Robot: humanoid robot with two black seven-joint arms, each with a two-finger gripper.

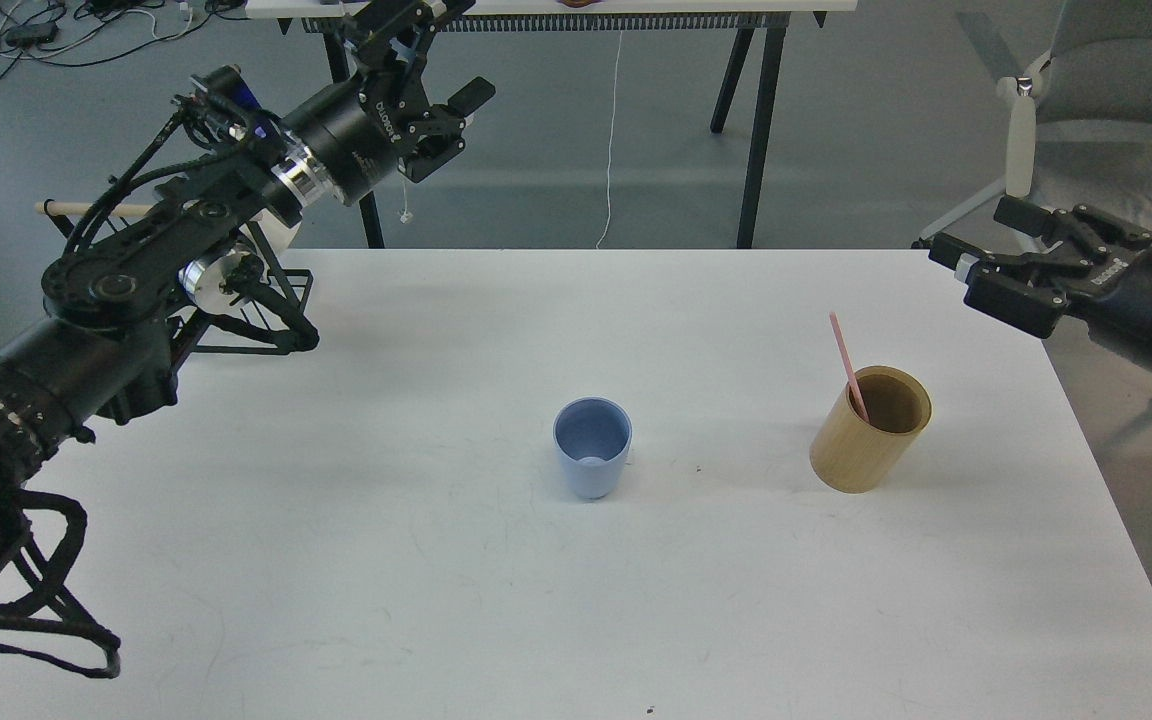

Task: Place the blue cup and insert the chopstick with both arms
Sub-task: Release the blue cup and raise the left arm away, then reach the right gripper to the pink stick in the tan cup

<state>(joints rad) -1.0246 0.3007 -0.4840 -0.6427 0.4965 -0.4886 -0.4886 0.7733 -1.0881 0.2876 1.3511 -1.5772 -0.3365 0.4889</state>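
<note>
Blue cup (592,447) stands upright, well apart from both tools, nearer the left tool

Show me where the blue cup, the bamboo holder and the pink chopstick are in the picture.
blue cup (591,470): head view, on its outer front wall.
bamboo holder (856,455): head view, on its outer side wall.
pink chopstick (844,360): head view, on the shaft above the holder's rim.

White lettering is printed on the left hand (436,60) body and the right hand (976,248) body; neither marking is legible.
</note>
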